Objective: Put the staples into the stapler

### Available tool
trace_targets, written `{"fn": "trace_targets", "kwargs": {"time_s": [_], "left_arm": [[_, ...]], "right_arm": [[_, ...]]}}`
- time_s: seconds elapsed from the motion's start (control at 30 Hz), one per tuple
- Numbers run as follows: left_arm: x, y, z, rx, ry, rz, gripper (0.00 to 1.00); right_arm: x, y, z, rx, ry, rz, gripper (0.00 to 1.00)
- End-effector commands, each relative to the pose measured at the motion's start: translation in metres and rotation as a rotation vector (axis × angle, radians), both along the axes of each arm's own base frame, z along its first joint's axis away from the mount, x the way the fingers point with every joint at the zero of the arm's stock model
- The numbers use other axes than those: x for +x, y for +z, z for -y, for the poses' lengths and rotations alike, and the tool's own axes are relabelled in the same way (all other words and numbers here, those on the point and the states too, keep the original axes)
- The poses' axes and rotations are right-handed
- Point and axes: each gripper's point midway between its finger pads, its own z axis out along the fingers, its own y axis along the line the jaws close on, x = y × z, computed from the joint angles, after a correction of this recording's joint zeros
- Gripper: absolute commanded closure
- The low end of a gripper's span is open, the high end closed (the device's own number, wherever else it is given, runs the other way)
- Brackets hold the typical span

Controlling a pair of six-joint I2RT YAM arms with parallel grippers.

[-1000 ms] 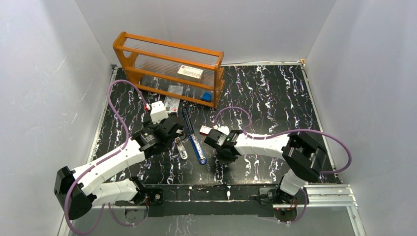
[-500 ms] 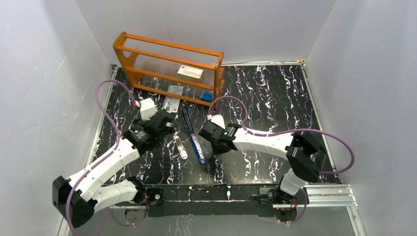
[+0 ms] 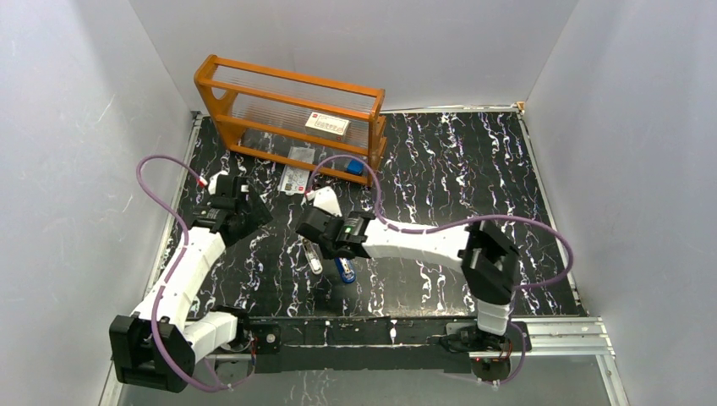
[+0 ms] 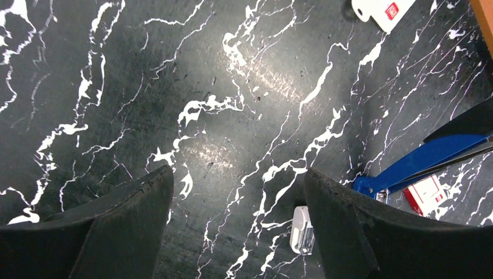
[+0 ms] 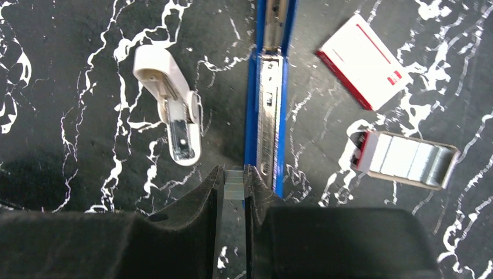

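Observation:
The blue stapler (image 5: pixel 270 99) lies opened flat, its metal channel facing up; in the top view only its near end (image 3: pixel 344 270) shows under the right arm. My right gripper (image 5: pixel 234 174) is shut on a short strip of staples (image 5: pixel 234 185), just left of the channel's near end. More staples fill a pale tray (image 5: pixel 407 158) to the right, beside the red-and-white box (image 5: pixel 363 58). My left gripper (image 4: pixel 238 195) hangs open over bare tabletop, left of the stapler (image 4: pixel 424 161); in the top view the left gripper (image 3: pixel 245 211) stands apart from it.
A white plastic piece with a metal insert (image 5: pixel 171 104) lies left of the stapler, close to my left gripper's right finger (image 4: pixel 340 221). An orange rack (image 3: pixel 292 110) with a white label card (image 3: pixel 327 124) stands at the back left. Small packets (image 3: pixel 296 178) lie before it.
My right arm has swung left, over the stapler's near end, with the staple strip. My left arm has drawn back to the left, away from the stapler, still open.

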Motion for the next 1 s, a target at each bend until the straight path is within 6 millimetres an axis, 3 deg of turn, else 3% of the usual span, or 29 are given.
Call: {"fn": "trace_targets", "kwargs": {"time_s": [0.0, 0.27, 0.57, 0.77, 0.97], "left_arm": [[-0.009, -0.009, 0.011, -0.118, -0.050, -0.033, 0.20], [-0.013, -0.040, 0.007, -0.158, -0.057, -0.114, 0.20], [-0.009, -0.046, 0.008, -0.168, -0.077, -0.141, 0.20], [-0.008, -0.049, 0.008, -0.165, -0.080, -0.152, 0.21], [-0.008, -0.049, 0.007, -0.165, -0.079, -0.154, 0.21]], "right_arm": [[0.007, 0.005, -0.029, 0.012, 0.018, 0.056, 0.79], [0.010, -0.012, -0.056, 0.002, 0.024, 0.084, 0.79], [0.008, -0.027, -0.071, -0.013, 0.036, 0.094, 0.79], [0.007, -0.033, -0.071, -0.037, 0.042, 0.112, 0.79], [0.002, -0.029, -0.077, -0.007, 0.069, 0.118, 0.80]]}}
